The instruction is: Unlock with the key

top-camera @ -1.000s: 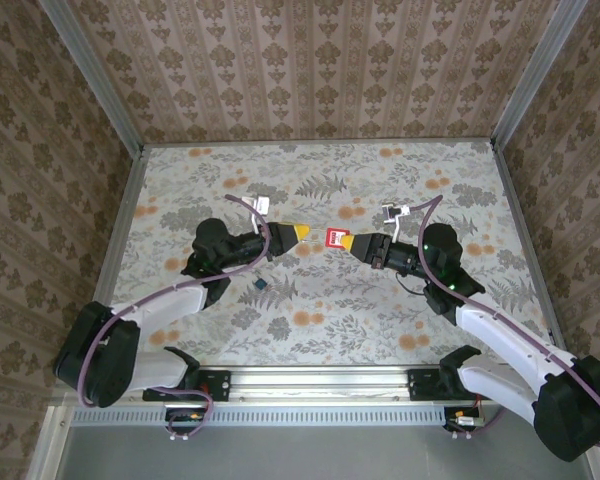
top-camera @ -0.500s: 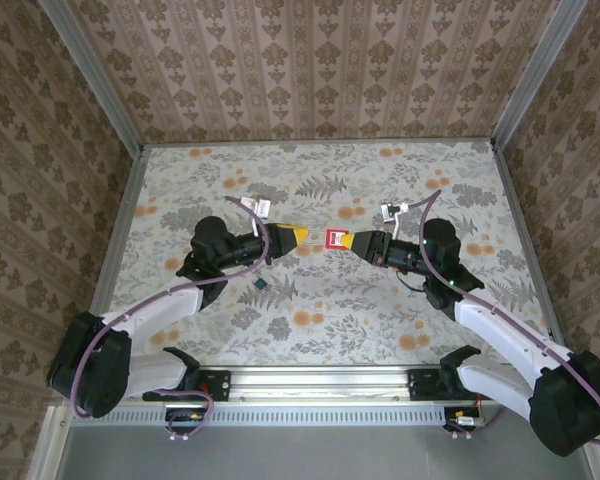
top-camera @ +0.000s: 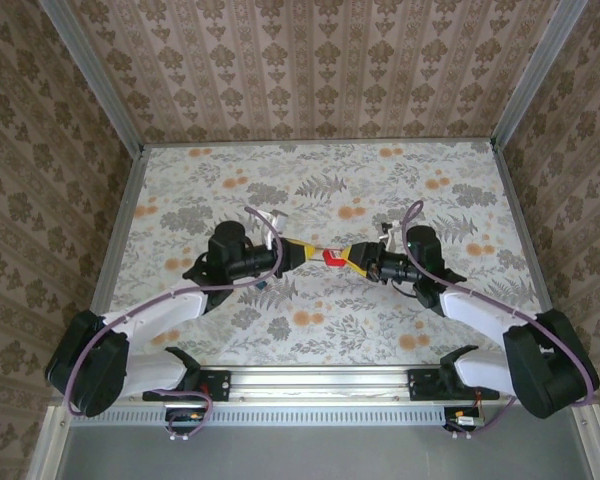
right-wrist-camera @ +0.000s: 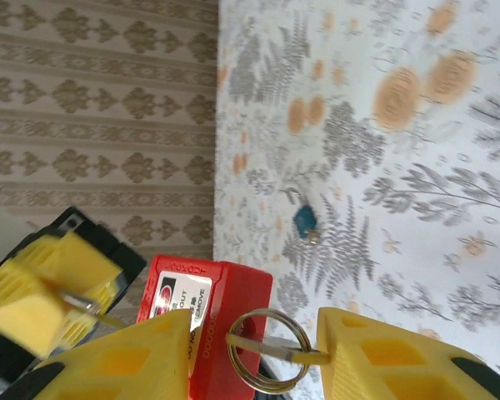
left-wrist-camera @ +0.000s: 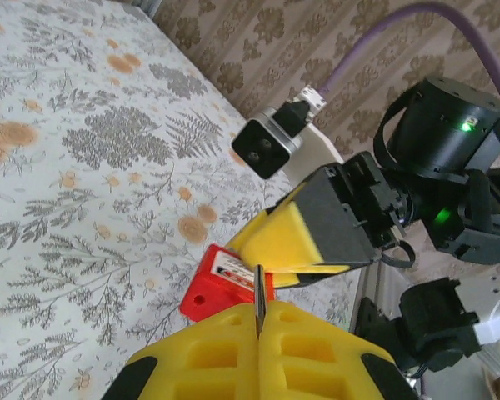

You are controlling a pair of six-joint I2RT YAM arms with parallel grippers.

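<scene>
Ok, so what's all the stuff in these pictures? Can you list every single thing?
padlock: one, red with a white label, at the right gripper's fingers, above the middle of the table
metal ring: one, silver, between the right gripper's fingers
key: one, on the metal ring, at the padlock
small thing: one, blue, lying on the table
padlock's shackle: one, silver, poking out of the left gripper, joined to the padlock
table: one, flowery pattern
walls: brown patterned, around the table
left arm, right arm: two, white and black
left gripper, right gripper: two, yellow fingers, facing each other
</scene>
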